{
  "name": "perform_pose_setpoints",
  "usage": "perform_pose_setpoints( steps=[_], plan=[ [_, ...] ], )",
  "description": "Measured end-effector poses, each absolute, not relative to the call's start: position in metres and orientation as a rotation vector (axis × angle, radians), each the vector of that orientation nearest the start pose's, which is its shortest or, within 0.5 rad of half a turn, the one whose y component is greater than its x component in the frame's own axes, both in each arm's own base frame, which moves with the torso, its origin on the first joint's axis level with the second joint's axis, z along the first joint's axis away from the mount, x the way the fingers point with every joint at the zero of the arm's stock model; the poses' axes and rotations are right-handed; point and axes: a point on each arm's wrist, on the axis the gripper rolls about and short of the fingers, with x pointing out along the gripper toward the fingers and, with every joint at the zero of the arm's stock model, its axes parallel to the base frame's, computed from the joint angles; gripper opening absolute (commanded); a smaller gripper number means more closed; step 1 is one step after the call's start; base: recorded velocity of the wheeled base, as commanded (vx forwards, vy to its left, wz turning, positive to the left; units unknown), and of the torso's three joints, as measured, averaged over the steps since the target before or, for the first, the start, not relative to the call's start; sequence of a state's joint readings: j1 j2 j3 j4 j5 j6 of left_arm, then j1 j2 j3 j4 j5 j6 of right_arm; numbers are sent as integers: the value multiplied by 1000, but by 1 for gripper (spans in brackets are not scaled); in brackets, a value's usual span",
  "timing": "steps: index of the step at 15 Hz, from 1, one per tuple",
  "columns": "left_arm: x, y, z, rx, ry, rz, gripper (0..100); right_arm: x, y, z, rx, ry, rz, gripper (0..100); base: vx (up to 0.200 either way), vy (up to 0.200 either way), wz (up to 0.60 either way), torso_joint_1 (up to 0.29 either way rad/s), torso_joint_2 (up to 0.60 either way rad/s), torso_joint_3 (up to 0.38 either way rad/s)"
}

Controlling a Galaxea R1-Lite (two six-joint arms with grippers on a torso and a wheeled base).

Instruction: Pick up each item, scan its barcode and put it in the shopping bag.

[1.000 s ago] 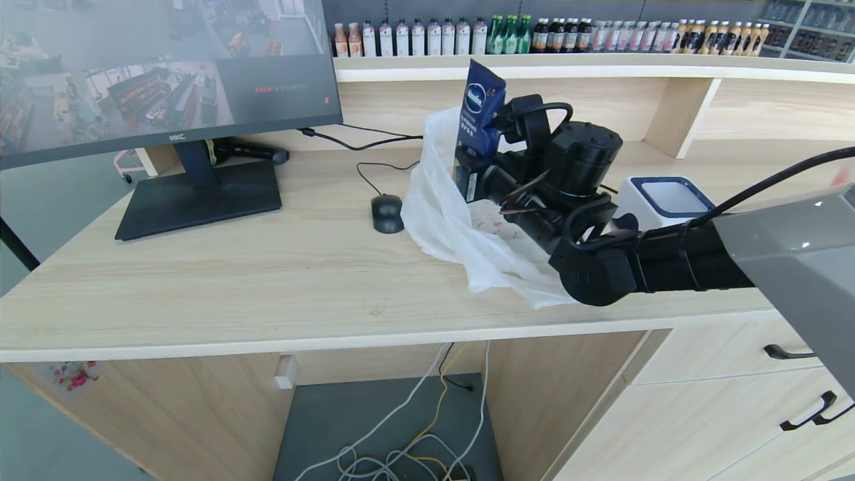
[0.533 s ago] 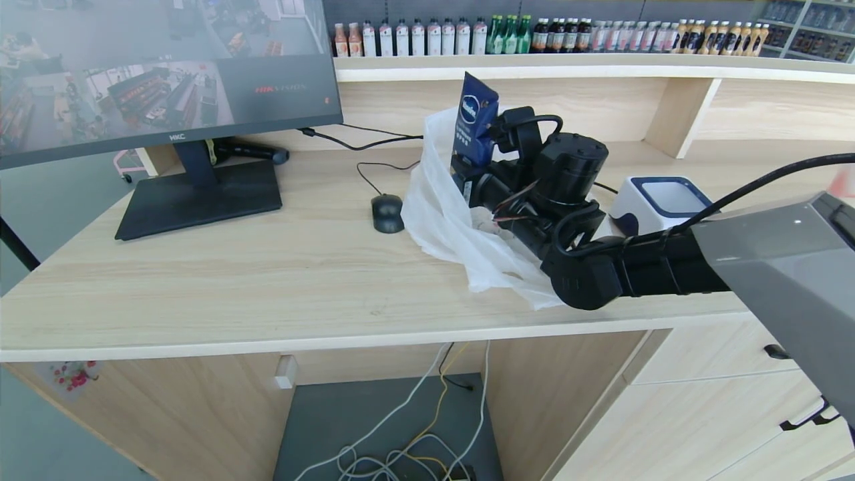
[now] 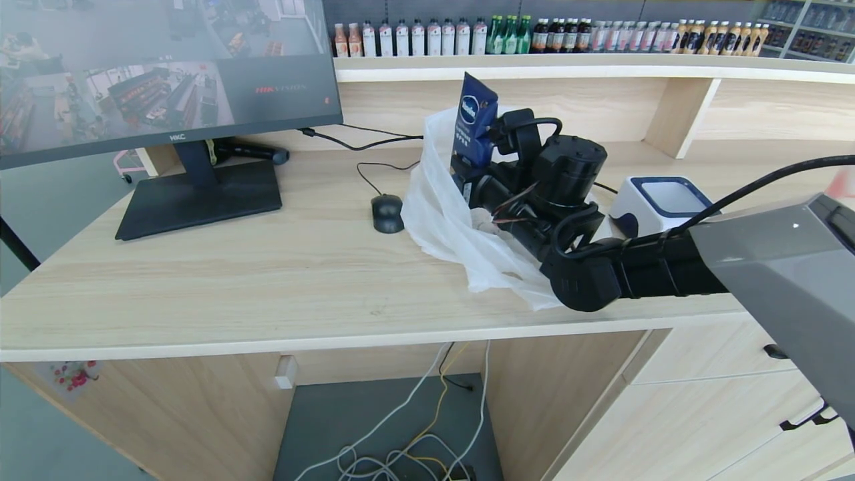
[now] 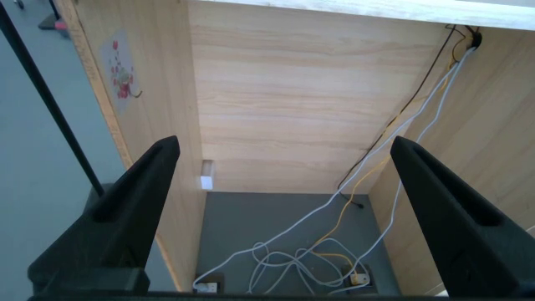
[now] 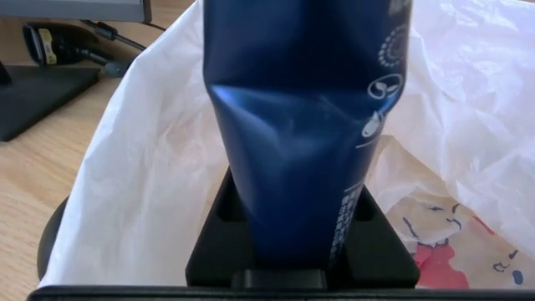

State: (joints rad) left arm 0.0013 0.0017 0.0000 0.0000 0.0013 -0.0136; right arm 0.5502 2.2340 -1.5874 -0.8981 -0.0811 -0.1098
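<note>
Since a second ago the right gripper (image 3: 469, 179) has carried the dark blue plastic pouch (image 3: 475, 120) slightly lower and toward the tabletop's (image 3: 267, 267) left edge. It holds the pouch upright over the open mouth of the thin white plastic shopping bag (image 3: 441, 220), which slumps right of centre near the front edge. Its fingers are clamped on the pouch's lower end. A white box scanner with a blue-rimmed window (image 3: 658, 200) sits toward the right edge. The left gripper (image 4: 284, 146) hangs below the tabletop, fingers apart.

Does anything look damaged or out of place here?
The blue packet is creased and dented just above where the right claw squeezes it, over the slumped shopping bag. Nothing else stands out.
</note>
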Motion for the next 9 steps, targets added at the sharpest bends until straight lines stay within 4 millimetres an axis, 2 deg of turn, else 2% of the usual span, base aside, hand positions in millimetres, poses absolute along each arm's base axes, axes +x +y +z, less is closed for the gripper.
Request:
perform_pose_setpoints(
  steps=[2,3,9],
  plan=[
    [-23,0,76,-13,2,2,100,401,244,216,-30,-262,453,0,0,0,0,0,0,0],
    [-23,0,76,-14,2,2,100,401,244,215,-31,-260,453,100,0,0,0,0,0,0],
    [-23,0,76,-14,2,3,100,401,246,213,-31,-256,457,100,0,0,0,0,0,0]
  ],
)
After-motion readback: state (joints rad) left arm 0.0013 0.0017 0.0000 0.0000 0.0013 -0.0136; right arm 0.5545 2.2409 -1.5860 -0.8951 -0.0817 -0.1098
